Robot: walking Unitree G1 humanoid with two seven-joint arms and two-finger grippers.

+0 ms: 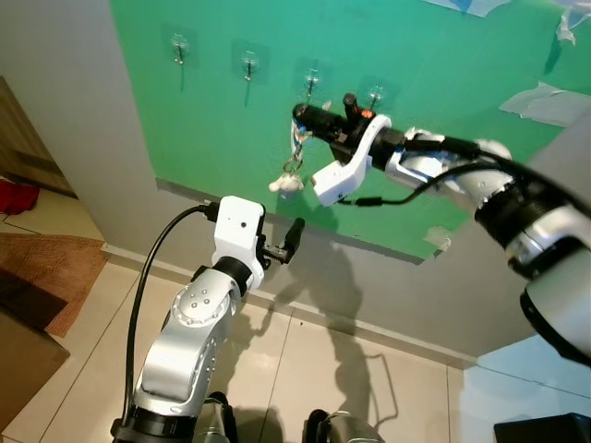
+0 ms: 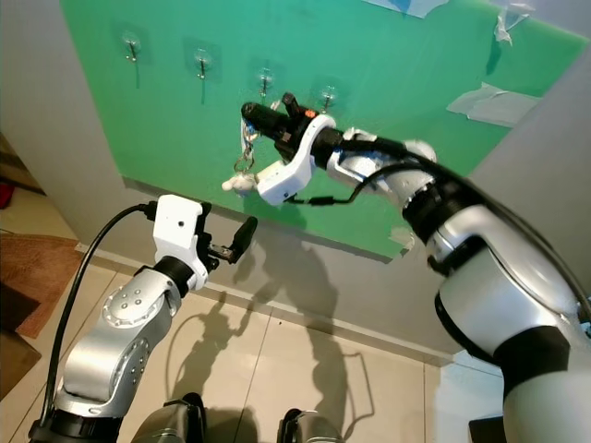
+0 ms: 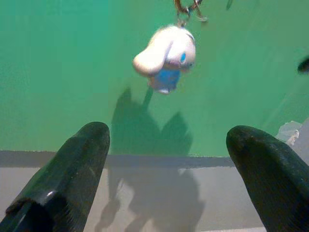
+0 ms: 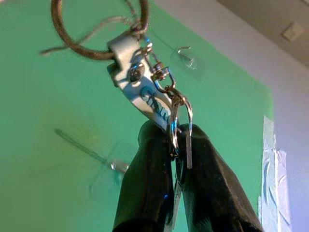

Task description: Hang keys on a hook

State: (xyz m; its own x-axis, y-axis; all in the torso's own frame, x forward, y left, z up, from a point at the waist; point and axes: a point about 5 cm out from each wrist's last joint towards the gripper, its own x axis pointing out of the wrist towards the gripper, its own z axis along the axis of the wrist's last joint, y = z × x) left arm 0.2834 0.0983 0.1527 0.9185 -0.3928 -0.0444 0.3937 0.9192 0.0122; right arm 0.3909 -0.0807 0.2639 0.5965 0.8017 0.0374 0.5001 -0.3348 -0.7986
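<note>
The keys (image 1: 297,148) dangle from my right gripper (image 1: 301,113), which is shut on their small ring (image 4: 175,126) and held up against the green board (image 1: 222,138). A white and blue plush charm (image 1: 288,185) hangs at the bottom of the bunch. The big ring (image 4: 96,34) hangs below the fingertips, just above the charm. Several clear hooks run along the board; the gripper tip is just below the third hook (image 1: 312,79) from the left. My left gripper (image 1: 284,242) is open, lower down, pointing at the charm (image 3: 166,55) without touching it.
Other hooks (image 1: 180,46) (image 1: 247,63) (image 1: 375,94) are bare. White tape scraps (image 1: 545,101) stick to the board's right side. A grey wall and skirting run below. A brown rug (image 1: 46,268) and a red thing (image 1: 14,196) lie on the tiled floor at left.
</note>
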